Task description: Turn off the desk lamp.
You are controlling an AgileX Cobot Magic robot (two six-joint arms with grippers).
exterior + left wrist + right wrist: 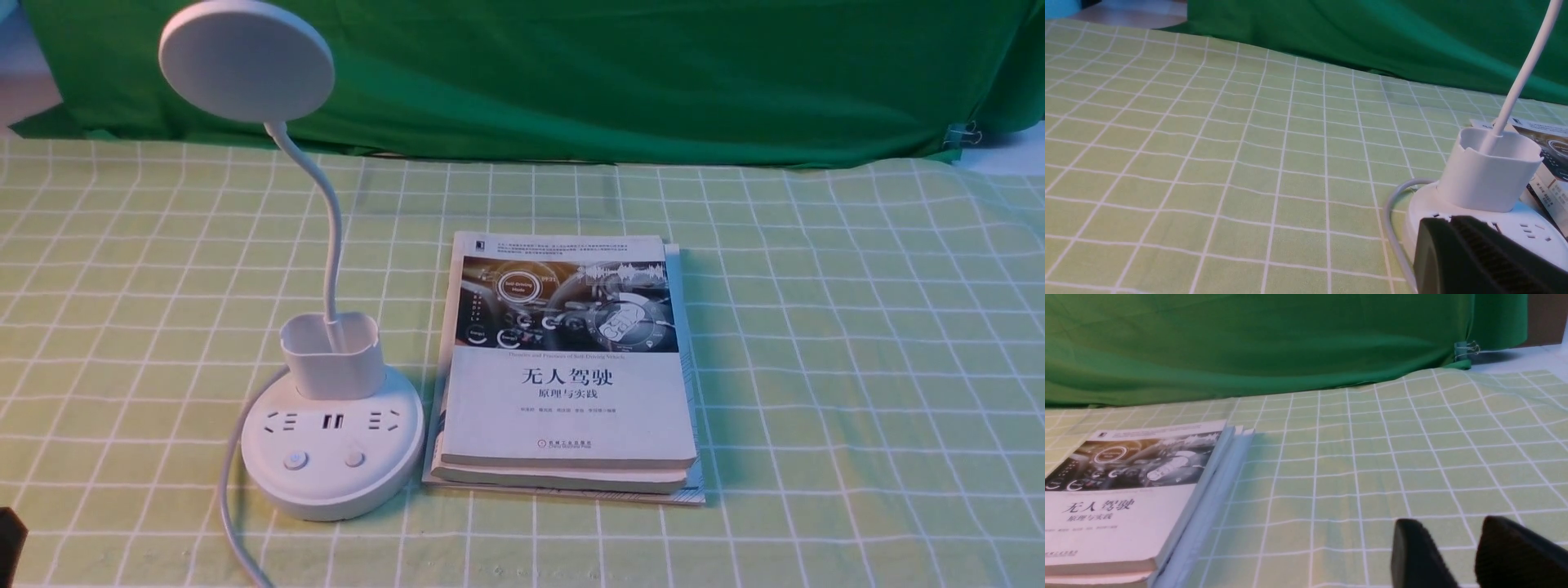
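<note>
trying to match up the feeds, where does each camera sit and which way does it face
front view: between the two arms, looking forward and down at the desk lamp and stacked books; a dark sliver of the left arm's claw shows
left wrist view: on the left wrist, looking forward across the tablecloth; left claw shows
right wrist view: on the right wrist, looking forward; right claw shows
both wrist views share the books and green cloth

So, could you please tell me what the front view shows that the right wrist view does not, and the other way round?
Only the front view: the desk lamp with its grey cable.
Only the right wrist view: the right gripper, its fingers apart.
Both: the stacked books, the checked cloth, the green curtain and a binder clip.
</note>
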